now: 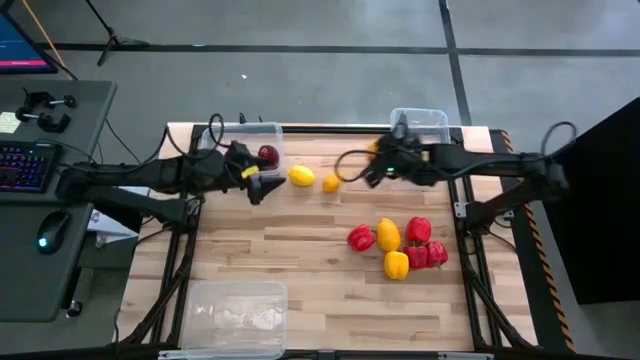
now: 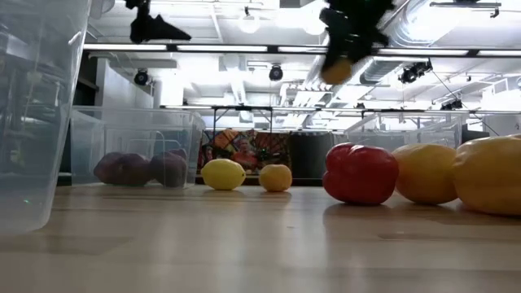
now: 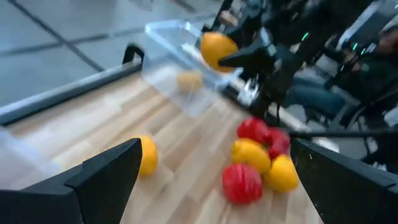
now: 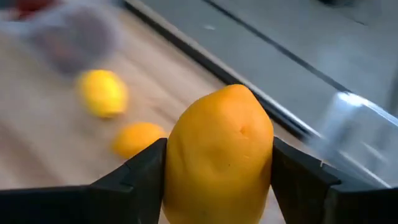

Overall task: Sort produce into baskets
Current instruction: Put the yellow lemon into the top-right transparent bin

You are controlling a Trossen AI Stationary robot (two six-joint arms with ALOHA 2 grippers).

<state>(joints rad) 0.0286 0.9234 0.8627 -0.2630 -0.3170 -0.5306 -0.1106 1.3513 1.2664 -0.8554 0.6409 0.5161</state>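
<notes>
**Two dark robot arms, seen from above**

Both arms are black and slim, built of jointed segments. The left arm [image 1: 150, 176] carries a yellow marking near its gripper [image 1: 258, 187]. The right arm [image 1: 480, 165] trails a looping black cable and shows a small green light near its wrist.

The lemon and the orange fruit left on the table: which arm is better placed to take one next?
Probably left. The left gripper is open and empty beside the lemon, while the right gripper already holds an orange fruit.
</notes>
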